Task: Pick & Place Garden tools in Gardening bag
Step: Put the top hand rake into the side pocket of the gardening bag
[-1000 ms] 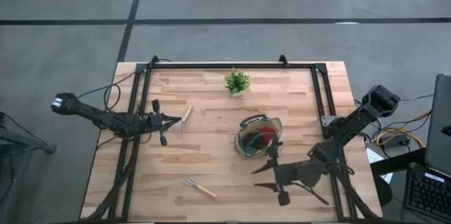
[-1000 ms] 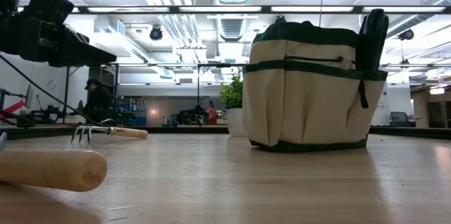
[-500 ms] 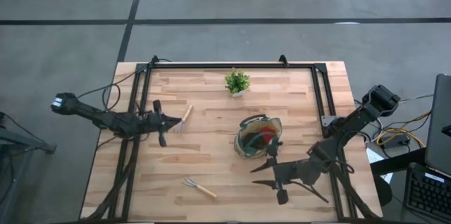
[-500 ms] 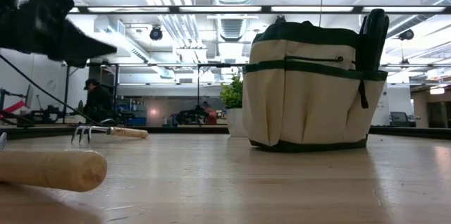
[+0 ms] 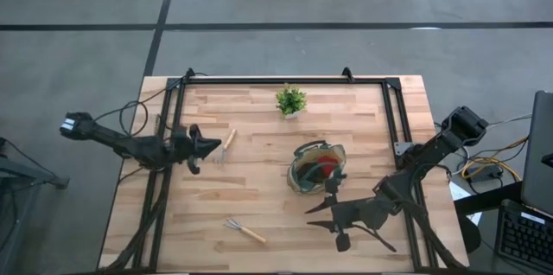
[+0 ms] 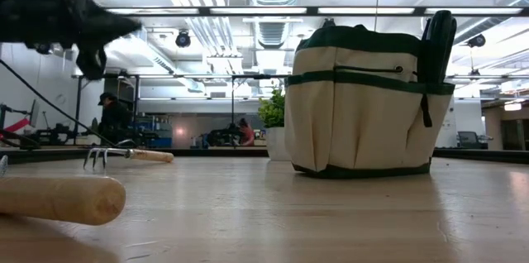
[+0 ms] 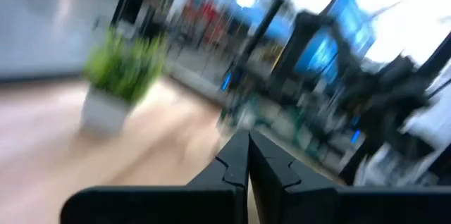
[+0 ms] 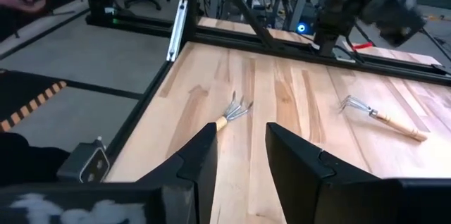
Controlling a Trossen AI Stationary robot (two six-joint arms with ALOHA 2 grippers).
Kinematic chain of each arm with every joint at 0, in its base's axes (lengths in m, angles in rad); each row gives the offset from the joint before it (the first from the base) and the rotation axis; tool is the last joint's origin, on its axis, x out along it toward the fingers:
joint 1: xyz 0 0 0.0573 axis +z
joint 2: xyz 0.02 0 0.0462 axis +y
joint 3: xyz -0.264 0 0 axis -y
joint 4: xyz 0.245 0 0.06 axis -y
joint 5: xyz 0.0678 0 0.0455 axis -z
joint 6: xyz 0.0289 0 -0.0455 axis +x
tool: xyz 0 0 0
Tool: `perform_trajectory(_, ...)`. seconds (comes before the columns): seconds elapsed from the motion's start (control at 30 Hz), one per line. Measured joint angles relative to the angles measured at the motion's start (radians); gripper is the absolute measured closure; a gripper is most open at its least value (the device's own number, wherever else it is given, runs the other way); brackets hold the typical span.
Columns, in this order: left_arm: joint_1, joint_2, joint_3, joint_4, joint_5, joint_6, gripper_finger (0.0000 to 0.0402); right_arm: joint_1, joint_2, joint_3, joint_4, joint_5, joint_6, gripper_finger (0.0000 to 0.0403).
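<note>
Two rakes left on the counter, the bag already part-filled

High view: the round cream fabric gardening bag with dark green trim [image 5: 317, 168] stands right of centre on the pale wooden counter [image 5: 259, 197], something red showing inside it; one wooden-handled metal mini rake [image 5: 225, 146] lies just beside the left gripper [image 5: 210, 145], a second wooden-handled rake [image 5: 244, 230] lies near the front edge, and the right gripper [image 5: 321, 216] hovers below the bag. Low view: the bag stands upright, firm-walled. Left wrist view: its jaws are pressed together, holding nothing – the small green potted plant [image 7: 121, 76] lies ahead. Right wrist view: its jaws stand partly open, empty. Both rakes look light and stiff; the wooden handle, not the thin tines, seems the safest place to grip.
</note>
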Motion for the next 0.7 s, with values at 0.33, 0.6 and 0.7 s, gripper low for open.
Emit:
perform_trajectory(0.33,0.001,0.135,0.167,-0.714,-0.039,-0.4,0.034,-0.003,-0.001,0.0,-0.005,0.0,-0.003,0.0307)
perform_trajectory(0.6,0.002,0.238,0.192,-0.798,0.045,-0.565,0.0262,-0.003,-0.001,0.0,-0.005,0.0,-0.004,0.032)
perform_trajectory(0.7,0.002,0.293,0.192,-0.807,0.075,-0.588,0.0254,-0.004,-0.001,0.0,-0.005,0.0,-0.002,0.0325)
